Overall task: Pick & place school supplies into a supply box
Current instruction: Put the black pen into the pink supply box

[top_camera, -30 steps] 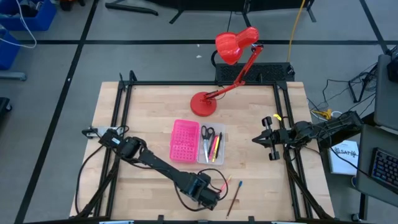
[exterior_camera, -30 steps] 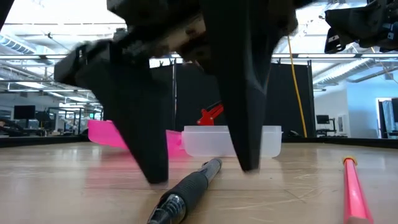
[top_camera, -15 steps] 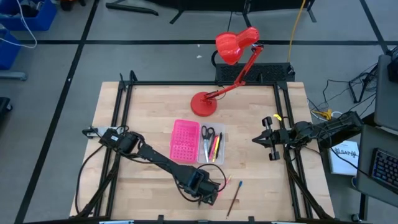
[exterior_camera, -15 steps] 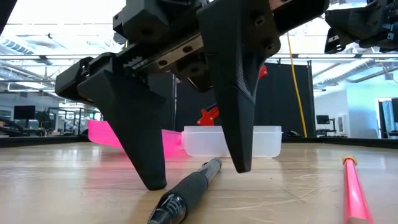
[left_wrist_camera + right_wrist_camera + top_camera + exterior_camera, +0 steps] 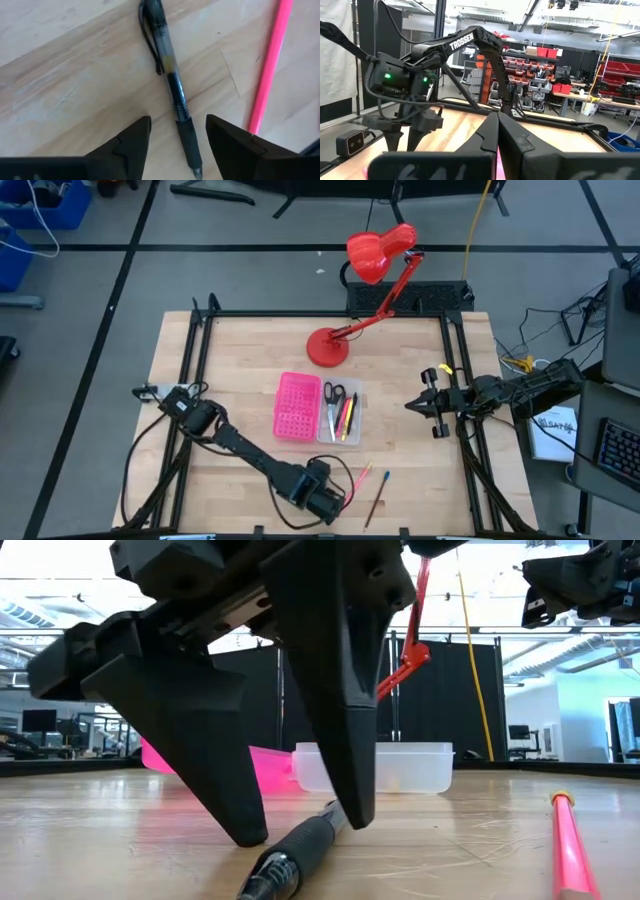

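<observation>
A black pen lies on the wooden table near its front edge, also visible in the low view. My left gripper points down over it, open, one finger on each side of the pen's rubber grip; the arm hides the pen from above. The supply box lies open at mid-table, with scissors and several pens in its clear half. A pink pencil lies just beside the pen. My right gripper waits shut at the table's right side.
A red desk lamp stands behind the box. A second, darker pencil lies right of the pink pencil near the front edge. A black frame rail runs around the table.
My left gripper has come down over the black pen and shifted slightly toward the table's near edge. Its fingers have narrowed their gap around the pen. The pen and the pink pencil have stayed where they were.
</observation>
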Tool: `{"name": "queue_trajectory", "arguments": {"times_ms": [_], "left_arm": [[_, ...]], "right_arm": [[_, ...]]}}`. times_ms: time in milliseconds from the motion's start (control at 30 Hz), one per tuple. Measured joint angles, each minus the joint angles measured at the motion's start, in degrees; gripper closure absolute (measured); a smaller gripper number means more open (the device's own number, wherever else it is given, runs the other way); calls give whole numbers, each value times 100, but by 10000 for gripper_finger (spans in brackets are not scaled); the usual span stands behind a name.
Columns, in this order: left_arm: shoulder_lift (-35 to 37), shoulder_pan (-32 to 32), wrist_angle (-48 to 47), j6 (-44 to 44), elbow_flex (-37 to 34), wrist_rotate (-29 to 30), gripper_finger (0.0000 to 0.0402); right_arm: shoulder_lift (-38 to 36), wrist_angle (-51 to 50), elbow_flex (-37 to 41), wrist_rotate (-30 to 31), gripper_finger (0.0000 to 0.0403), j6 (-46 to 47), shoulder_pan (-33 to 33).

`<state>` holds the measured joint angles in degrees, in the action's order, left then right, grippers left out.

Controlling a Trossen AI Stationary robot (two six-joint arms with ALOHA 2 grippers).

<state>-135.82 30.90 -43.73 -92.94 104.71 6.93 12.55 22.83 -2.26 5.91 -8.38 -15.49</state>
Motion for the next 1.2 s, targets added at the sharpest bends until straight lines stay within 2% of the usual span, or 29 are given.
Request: {"name": "queue_trajectory", "arguments": {"times_ms": [200, 400, 567, 767, 933, 1000, 1200], "left_arm": [[-127, 46, -26, -190, 24, 36, 210], [-128, -17, 13, 196, 24, 43, 209], [66, -37, 77, 1067, -19, 73, 208], [602, -65, 59, 1882, -83, 355, 208], [1102, -92, 246, 2656, -29, 344, 208], [1151, -120, 163, 3141, -47, 312, 208], [1177, -184, 99, 6609, -33, 195, 212]], "right_arm": [[0, -2, 0, 0, 403, 15, 1], [29, -37, 0, 2, 403, 17, 2], [37, -78, 0, 2, 403, 17, 2], [38, -182, 0, 2, 403, 20, 0], [38, -194, 0, 2, 403, 18, 2], [38, -198, 0, 2, 403, 17, 2], [38, -208, 0, 2, 403, -3, 0]]}}
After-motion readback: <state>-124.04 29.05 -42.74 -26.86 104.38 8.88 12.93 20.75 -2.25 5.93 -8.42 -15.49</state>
